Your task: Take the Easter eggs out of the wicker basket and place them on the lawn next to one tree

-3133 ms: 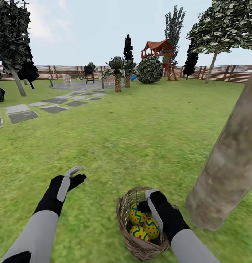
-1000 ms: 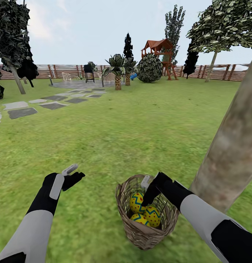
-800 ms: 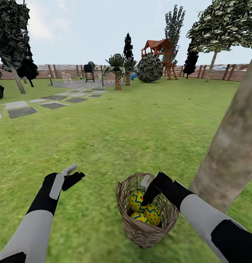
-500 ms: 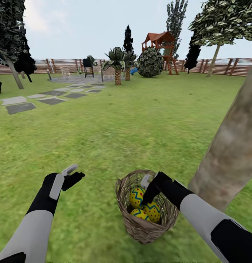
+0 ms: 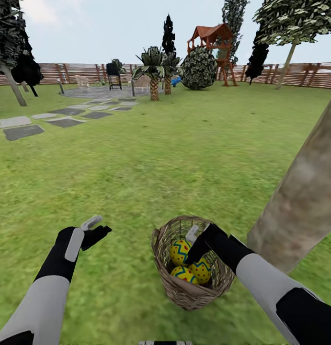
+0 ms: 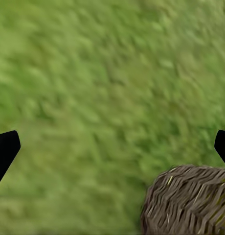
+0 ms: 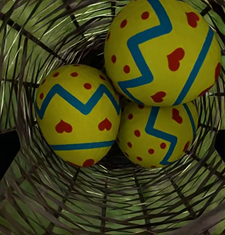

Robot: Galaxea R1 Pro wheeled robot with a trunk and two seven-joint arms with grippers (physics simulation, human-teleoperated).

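The wicker basket [image 5: 184, 292] stands on the lawn [image 5: 151, 163] just left of a thick pale tree [image 5: 304, 196] trunk. Three yellow Easter eggs with blue zigzags and red marks lie in it: one [image 5: 180, 251], another [image 5: 202, 270] and a third [image 5: 183, 274]. My right gripper [image 5: 190, 248] reaches over the rim from the right and hangs open just above them. Its wrist view looks straight down on the eggs [image 7: 161, 49] [image 7: 76, 115] [image 7: 154, 134]. My left gripper [image 5: 94, 228] hovers open over grass, left of the basket [image 6: 188, 200].
Open grass stretches ahead and to the left. Grey stepping stones [image 5: 64, 122] lead to a patio at far left. Short palms [image 5: 153, 76], a round bush [image 5: 199, 69], a playset [image 5: 215, 43] and a slatted fence [image 5: 299, 74] line the far side.
The head view has tilted down, shifting the whole scene up. Since three seconds ago my right arm has shifted slightly in angle, its gripper still at the basket. The left arm holds still.
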